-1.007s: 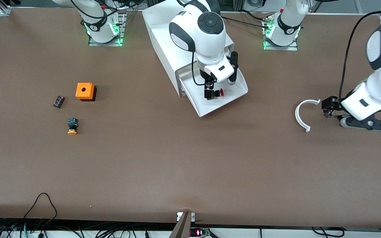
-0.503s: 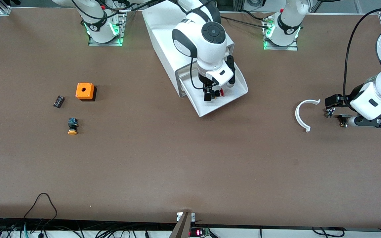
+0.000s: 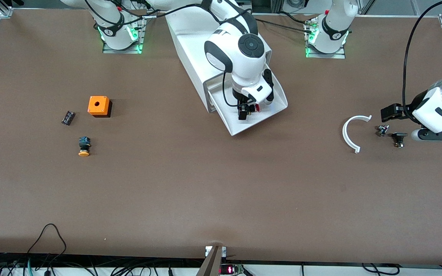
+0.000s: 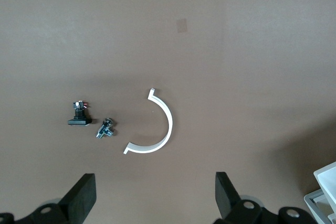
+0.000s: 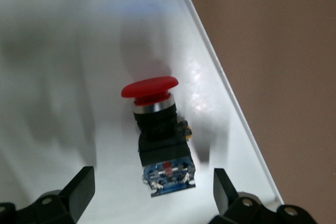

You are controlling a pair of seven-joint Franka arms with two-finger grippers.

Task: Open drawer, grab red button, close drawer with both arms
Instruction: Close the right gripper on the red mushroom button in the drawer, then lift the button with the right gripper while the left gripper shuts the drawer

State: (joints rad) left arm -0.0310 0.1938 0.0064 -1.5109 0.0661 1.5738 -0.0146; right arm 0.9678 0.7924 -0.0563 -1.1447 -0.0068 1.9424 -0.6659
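Fingers [image 5: 79,190] astride button [image 5: 157,129], apart.

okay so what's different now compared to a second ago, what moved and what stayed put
The right gripper has come down into the open drawer, its open fingers on either side of the red button without gripping it. The left gripper has pulled back from the white curved piece toward the left arm's end of the table, open, uncovering two small parts. The button, drawer, cabinet, orange cube and yellow button have not moved.

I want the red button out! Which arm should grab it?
The right gripper: it hangs open over the button in the drawer. The left gripper waits open at its own table end.
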